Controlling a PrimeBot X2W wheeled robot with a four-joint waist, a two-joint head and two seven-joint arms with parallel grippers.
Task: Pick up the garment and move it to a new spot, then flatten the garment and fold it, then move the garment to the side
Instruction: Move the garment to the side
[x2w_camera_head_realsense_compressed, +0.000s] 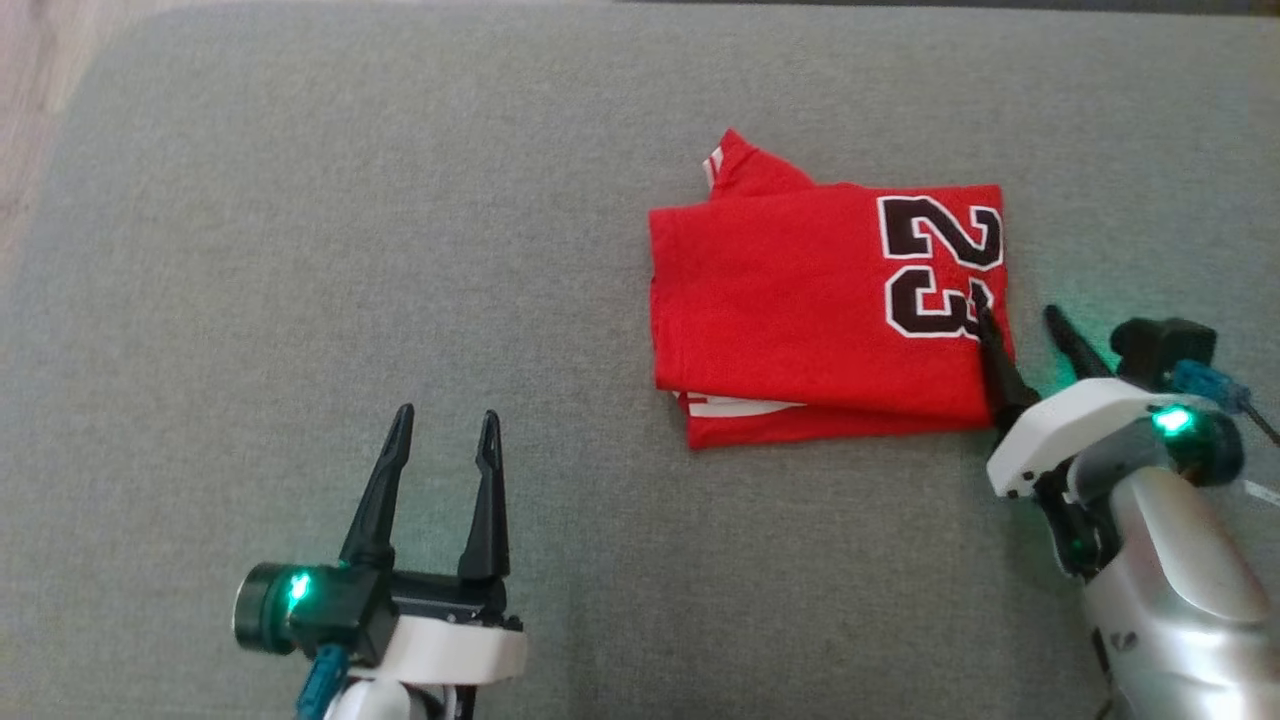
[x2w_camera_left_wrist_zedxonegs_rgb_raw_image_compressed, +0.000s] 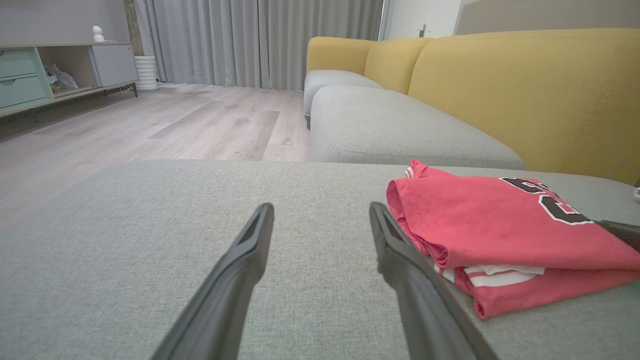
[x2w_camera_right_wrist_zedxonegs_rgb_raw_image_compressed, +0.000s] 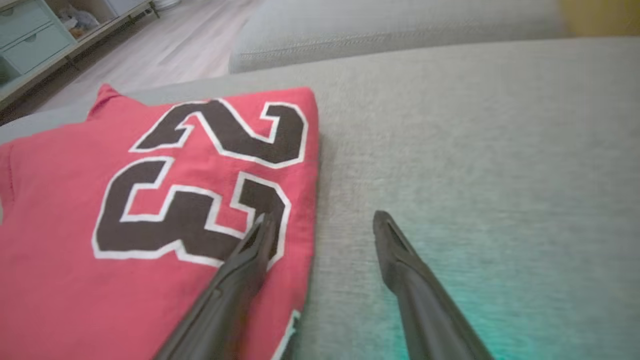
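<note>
The garment (x2w_camera_head_realsense_compressed: 810, 310) is a red jersey with a black and white "23", folded into a rectangle on the grey cushion, right of centre. My right gripper (x2w_camera_head_realsense_compressed: 1018, 315) is open at the jersey's right edge: one finger lies over the number, the other stands over bare cushion. The right wrist view has the same straddle, the garment (x2w_camera_right_wrist_zedxonegs_rgb_raw_image_compressed: 150, 200) under the left finger and my right gripper (x2w_camera_right_wrist_zedxonegs_rgb_raw_image_compressed: 322, 225) across its edge. My left gripper (x2w_camera_head_realsense_compressed: 446, 420) is open over bare cushion at the lower left, well away. In the left wrist view the garment (x2w_camera_left_wrist_zedxonegs_rgb_raw_image_compressed: 500, 230) lies right of my left gripper (x2w_camera_left_wrist_zedxonegs_rgb_raw_image_compressed: 320, 212).
The grey cushion (x2w_camera_head_realsense_compressed: 300, 250) ends at a rounded corner at the upper left, with wood floor (x2w_camera_head_realsense_compressed: 30, 80) beyond. A yellow-backed sofa (x2w_camera_left_wrist_zedxonegs_rgb_raw_image_compressed: 500, 85) and a low cabinet (x2w_camera_left_wrist_zedxonegs_rgb_raw_image_compressed: 50, 70) stand further off.
</note>
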